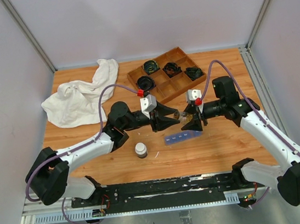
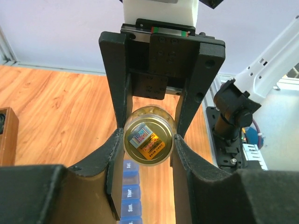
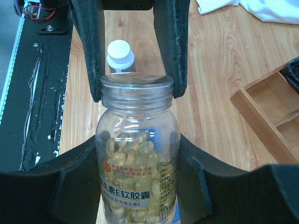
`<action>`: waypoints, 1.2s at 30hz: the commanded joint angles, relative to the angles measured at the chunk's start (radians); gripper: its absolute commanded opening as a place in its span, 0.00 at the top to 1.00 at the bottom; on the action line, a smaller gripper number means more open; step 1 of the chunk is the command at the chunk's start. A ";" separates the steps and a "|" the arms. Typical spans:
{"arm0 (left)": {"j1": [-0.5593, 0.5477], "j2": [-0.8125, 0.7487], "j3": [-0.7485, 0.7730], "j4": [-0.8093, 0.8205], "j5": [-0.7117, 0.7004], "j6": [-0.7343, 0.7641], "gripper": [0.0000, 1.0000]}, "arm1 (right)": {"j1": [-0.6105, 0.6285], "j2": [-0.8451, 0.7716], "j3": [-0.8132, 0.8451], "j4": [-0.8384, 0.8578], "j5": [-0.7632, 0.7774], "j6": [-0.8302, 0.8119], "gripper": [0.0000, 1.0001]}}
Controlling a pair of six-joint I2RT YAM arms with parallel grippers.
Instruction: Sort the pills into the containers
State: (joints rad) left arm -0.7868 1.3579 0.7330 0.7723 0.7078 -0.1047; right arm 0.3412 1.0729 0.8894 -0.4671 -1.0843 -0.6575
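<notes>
Above the wooden table (image 1: 89,153), left gripper (image 2: 148,142) and right gripper (image 3: 138,142) both clamp the clear pill bottle (image 3: 138,105).

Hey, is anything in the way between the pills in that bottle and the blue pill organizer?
Yes. The pills are inside the clear bottle, held by the left pincer and right pincer. On the blue organizer below, the labelled lids look shut, which would block them.

In the right wrist view the clear bottle (image 3: 138,158) runs off the bottom edge; in the left wrist view the left pincer (image 2: 148,140) partly hides the blue organizer strip (image 2: 132,193).
</notes>
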 commanded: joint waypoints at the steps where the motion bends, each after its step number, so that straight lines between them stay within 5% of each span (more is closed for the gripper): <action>1: 0.009 0.001 -0.004 0.044 -0.070 -0.119 0.91 | 0.002 -0.004 0.026 -0.009 -0.029 -0.006 0.99; 6: -0.022 -0.018 -0.033 0.040 -0.230 -0.337 1.00 | 0.002 0.003 0.028 -0.009 -0.020 -0.004 0.99; 12: -0.176 -0.090 -0.058 -0.063 -0.659 -0.452 0.98 | 0.002 0.006 0.028 -0.008 -0.014 -0.002 0.99; 16: -0.190 -0.098 -0.040 -0.115 -0.708 -0.519 0.82 | 0.002 0.010 0.029 -0.008 -0.014 0.000 0.99; 22: -0.190 -0.116 -0.041 -0.112 -0.713 -0.511 0.33 | 0.002 0.006 0.030 -0.008 -0.013 0.002 0.99; 28: -0.190 -0.166 -0.081 -0.088 -0.730 -0.455 0.04 | 0.002 0.003 0.029 -0.008 -0.017 0.001 0.99; 36: -0.190 -0.307 -0.218 0.022 -0.651 -0.180 0.01 | 0.002 0.001 0.028 -0.008 -0.022 0.002 0.99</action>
State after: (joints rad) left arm -0.9722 1.1183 0.5694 0.6937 -0.0090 -0.4831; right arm 0.3393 1.0847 0.8894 -0.4835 -1.0733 -0.6510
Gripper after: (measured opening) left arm 0.992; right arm 0.538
